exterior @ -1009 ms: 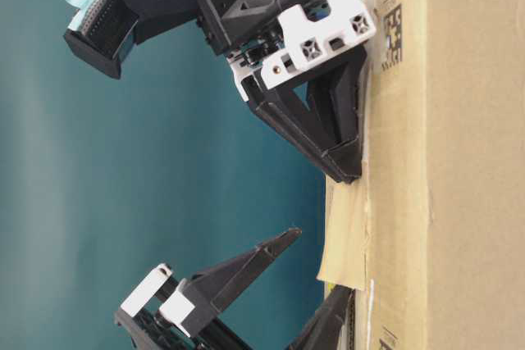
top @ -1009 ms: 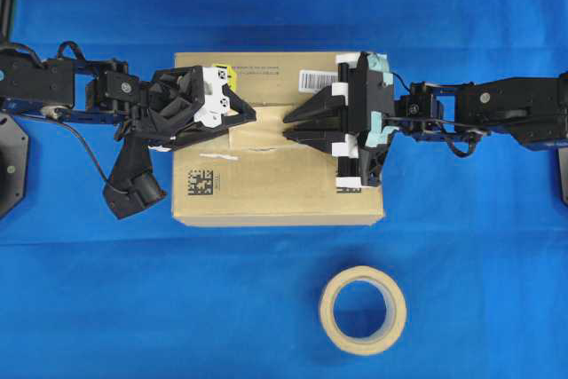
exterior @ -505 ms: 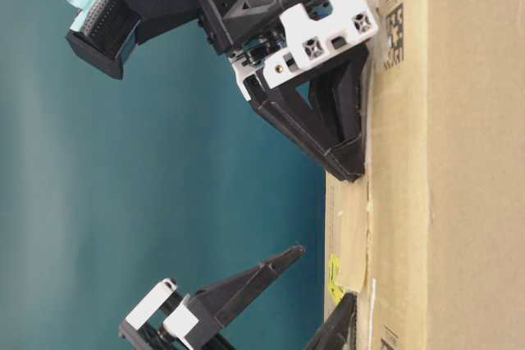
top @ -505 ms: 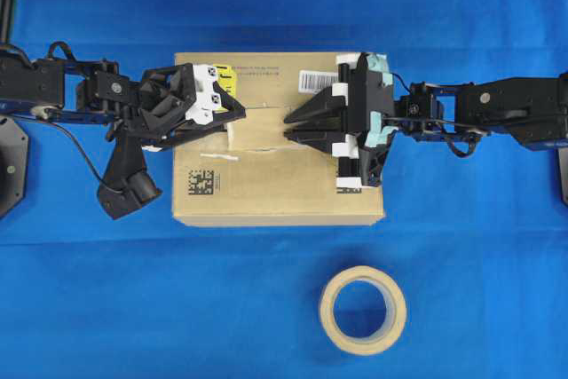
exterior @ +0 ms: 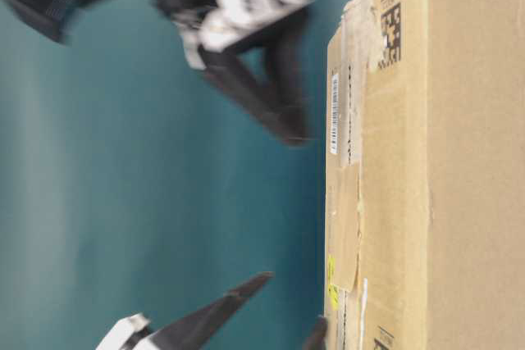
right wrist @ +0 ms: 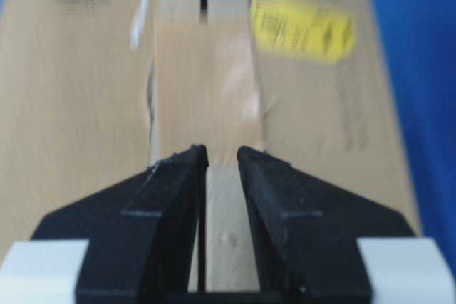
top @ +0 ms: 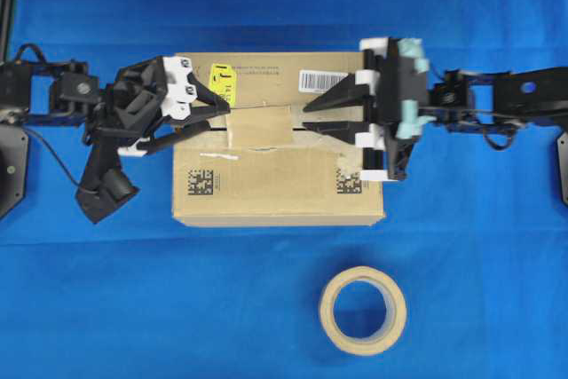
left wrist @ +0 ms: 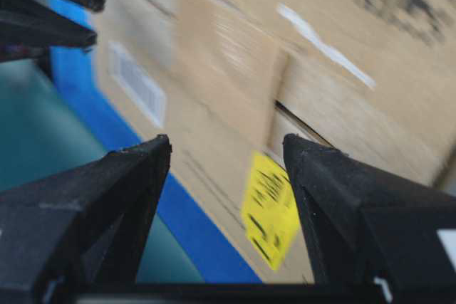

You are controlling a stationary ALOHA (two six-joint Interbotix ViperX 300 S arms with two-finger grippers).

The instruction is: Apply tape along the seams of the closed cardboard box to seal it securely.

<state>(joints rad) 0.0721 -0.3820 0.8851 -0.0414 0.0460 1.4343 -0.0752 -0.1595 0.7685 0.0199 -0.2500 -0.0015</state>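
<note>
The cardboard box (top: 275,188) lies in the middle of the blue cloth, with its yellow sticker (top: 222,77) and barcode label (top: 318,80) at the back. A tan piece of tape (top: 264,127) lies flat across the middle of the seam (left wrist: 303,120); it also shows in the table-level view (exterior: 344,219). My left gripper (top: 222,115) is open and empty at the tape's left end, its fingers (left wrist: 128,176) spread over the sticker. My right gripper (top: 308,119) is at the tape's right end, jaws nearly together with only a slit and nothing in them (right wrist: 222,153). It hovers clear of the box (exterior: 291,133).
A beige tape roll (top: 362,310) lies on the cloth in front of the box. Two black matrix codes (top: 201,182) (top: 349,181) are on the box top. A pale torn strip (top: 217,157) lies left of the tape. Blue cloth surrounds the box.
Both grippers have drawn back from the middle, left one leftward, right one rightward and up off the box. The tape, whose edge stood up before, now lies flat.
</note>
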